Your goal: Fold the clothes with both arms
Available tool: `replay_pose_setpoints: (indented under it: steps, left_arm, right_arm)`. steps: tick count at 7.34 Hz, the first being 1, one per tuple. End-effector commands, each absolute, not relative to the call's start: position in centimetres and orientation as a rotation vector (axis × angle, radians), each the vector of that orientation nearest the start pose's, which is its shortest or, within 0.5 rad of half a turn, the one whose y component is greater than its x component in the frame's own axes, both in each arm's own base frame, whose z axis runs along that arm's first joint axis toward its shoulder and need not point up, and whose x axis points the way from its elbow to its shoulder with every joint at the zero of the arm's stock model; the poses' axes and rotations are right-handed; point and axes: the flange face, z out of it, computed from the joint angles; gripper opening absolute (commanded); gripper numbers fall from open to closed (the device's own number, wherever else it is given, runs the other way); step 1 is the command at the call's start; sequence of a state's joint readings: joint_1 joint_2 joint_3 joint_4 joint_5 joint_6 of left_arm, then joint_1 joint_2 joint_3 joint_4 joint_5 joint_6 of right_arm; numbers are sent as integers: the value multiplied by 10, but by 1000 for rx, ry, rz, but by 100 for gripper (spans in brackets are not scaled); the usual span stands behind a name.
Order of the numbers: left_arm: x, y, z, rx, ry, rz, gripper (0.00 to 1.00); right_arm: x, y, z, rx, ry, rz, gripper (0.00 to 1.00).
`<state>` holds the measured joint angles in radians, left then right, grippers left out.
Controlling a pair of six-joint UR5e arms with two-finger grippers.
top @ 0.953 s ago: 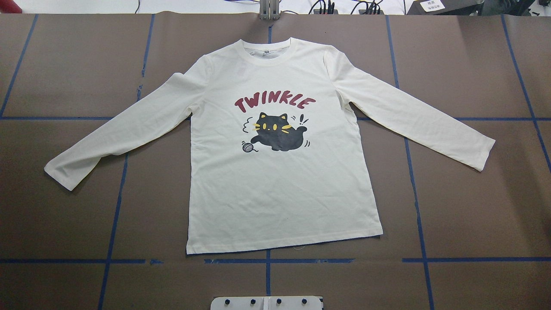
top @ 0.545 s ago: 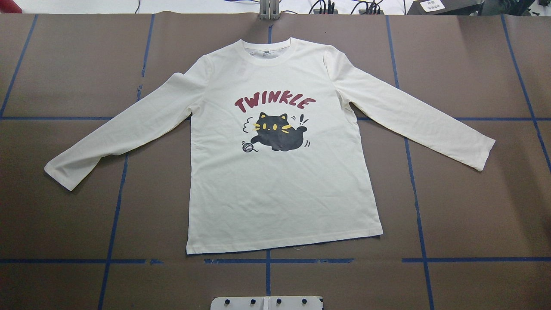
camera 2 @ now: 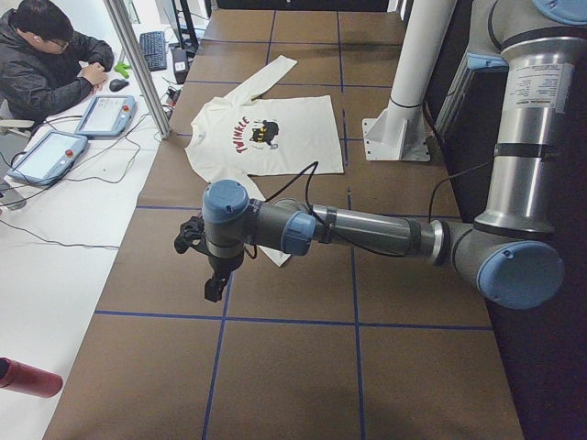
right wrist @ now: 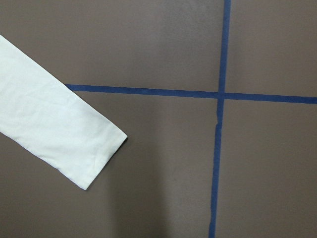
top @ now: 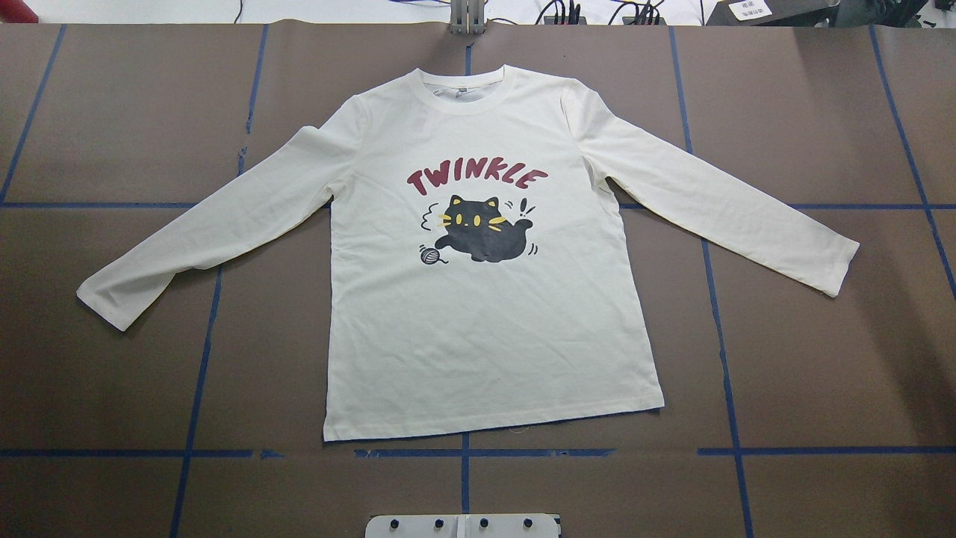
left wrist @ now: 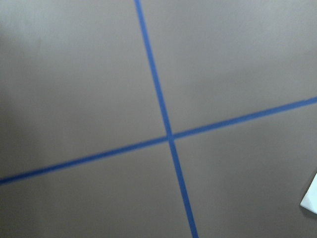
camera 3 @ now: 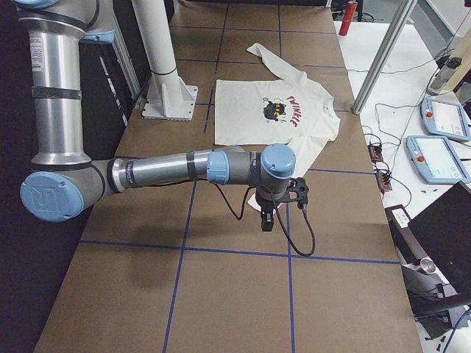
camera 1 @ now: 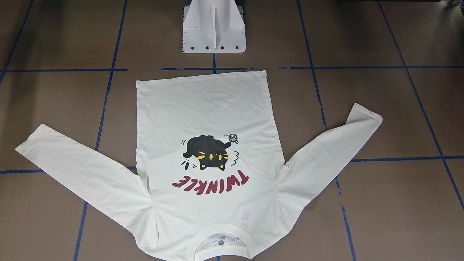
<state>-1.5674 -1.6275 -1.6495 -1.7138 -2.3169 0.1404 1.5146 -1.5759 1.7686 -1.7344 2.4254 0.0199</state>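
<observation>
Gripper on the left hovers over the table just off the left cuff; from this side angle I can't tell if it's open. The shirt lies flat, print up, sleeves spread, probably so each gripper takes one side. The gripper on the right hovers by the right cuff, equally unreadable.

The cream-white long-sleeved T-shirt lay flat and unfolded, cat print up, collar away from the robot, sleeves spread outward and angled toward the hem. The left arm and right arm stretched out well above the table, left gripper and right gripper pointing down near the cuffs, openness indiscernible.
</observation>
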Motion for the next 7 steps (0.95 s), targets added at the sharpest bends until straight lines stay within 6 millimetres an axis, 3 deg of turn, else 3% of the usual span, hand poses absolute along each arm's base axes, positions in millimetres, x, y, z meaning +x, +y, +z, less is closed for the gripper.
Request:
replay_pose_setpoints:
  steps: [1, 2, 3, 4, 6, 7]
  left_arm:
    - [-62, -532, 568, 369, 719, 263, 100]
    - [-62, -535, 569, 351, 727, 226, 100]
    - [-60, -536, 565, 319, 762, 131, 100]
    - [-59, -534, 567, 351, 763, 143, 100]
    - [-59, -534, 579, 366, 761, 148, 100]
    - [-59, -534, 578, 367, 762, 148, 100]
  right_arm:
    - [-25, -475, 569, -27, -855, -41, 100]
    - [-48, -458, 581, 35, -825, -27, 100]
    - [-99, -457, 572, 56, -796, 15, 100]
    - [-136, -450, 576, 30, -776, 49, 100]
    - [-170, -465, 586, 31, -788, 5, 100]
    - [-175, -474, 583, 38, -799, 2, 100]
